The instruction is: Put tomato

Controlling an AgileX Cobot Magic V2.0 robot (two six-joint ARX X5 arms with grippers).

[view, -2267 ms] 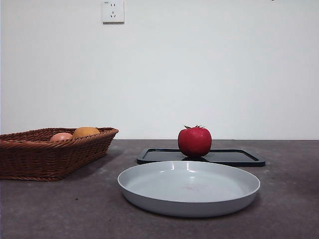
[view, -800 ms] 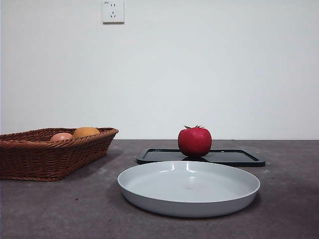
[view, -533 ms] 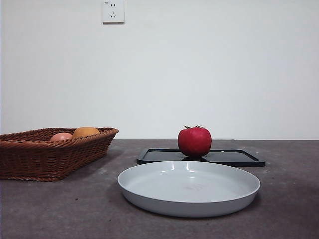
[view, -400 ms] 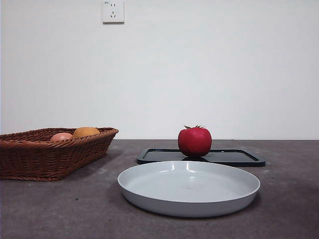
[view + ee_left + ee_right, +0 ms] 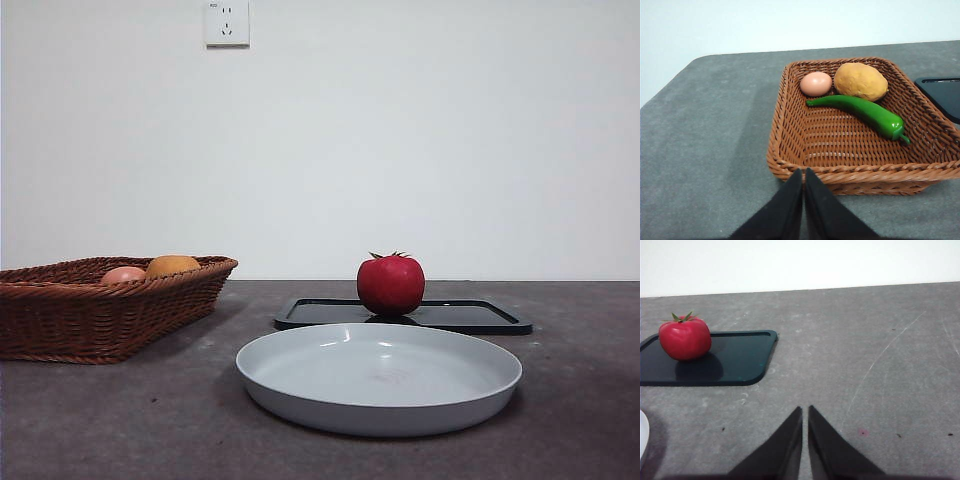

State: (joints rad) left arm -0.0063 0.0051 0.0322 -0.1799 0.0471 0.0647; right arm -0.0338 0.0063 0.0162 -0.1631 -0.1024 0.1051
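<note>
The glossy red tomato (image 5: pixel 390 284) with a green calyx stands on a black tray (image 5: pixel 470 316) behind a grey plate (image 5: pixel 300 385). It also shows in the right wrist view (image 5: pixel 685 338), on the same tray (image 5: pixel 735 362). My right gripper (image 5: pixel 805 412) is shut and empty, well back from the tray above bare table. My left gripper (image 5: pixel 803 174) is shut and empty, just outside the near rim of the wicker basket (image 5: pixel 790 150). Neither gripper shows in the front view.
The basket (image 5: pixel 60 315) stands at the left and holds a pale pinkish egg-like fruit (image 5: pixel 816 83), an orange-brown round one (image 5: pixel 860 81) and a green pepper (image 5: pixel 865 112). A wall socket (image 5: pixel 226 22) is high on the wall.
</note>
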